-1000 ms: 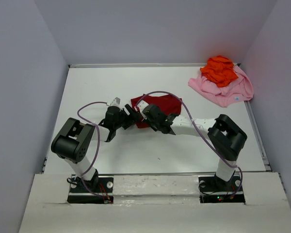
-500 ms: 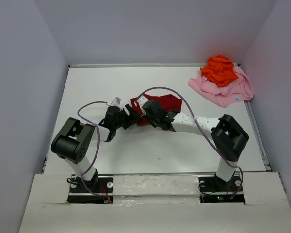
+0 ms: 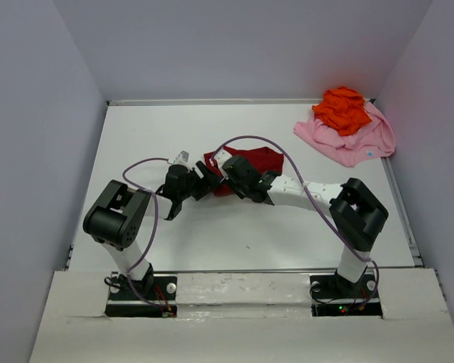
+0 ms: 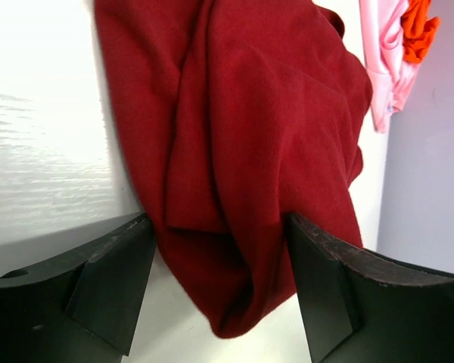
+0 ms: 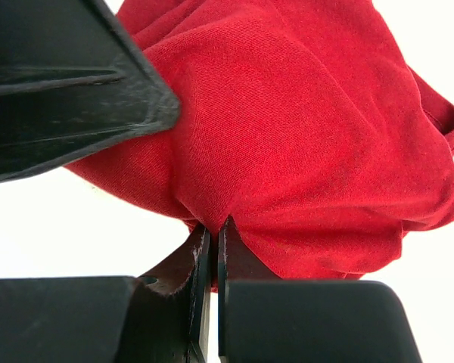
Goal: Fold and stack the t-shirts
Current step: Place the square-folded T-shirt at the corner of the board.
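— In the middle of the bench (image 3: 136, 136), is that the dark red shirt (image 3: 250, 160)?

— Yes, it lies there crumpled in loose folds, with both arms reaching in at its near left edge.

— What is the left claw (image 4: 219, 291) doing?

— Its jaws stand wide apart, one on each side of a hanging fold of the red cloth. The cloth fills the gap between them, but they do not press on it.

— And the right claw (image 5: 212, 231)?

— Its jaws are drawn together on a small pinch of the dark red shirt at the lower edge of the bundle. In the top view the two claws sit just beside each other.

— Where are the other shirts?

— At the far right corner, well apart from the red one. The orange shirt (image 3: 342, 108) is bunched on top of the pink shirt (image 3: 356, 144), which is spread out under it.
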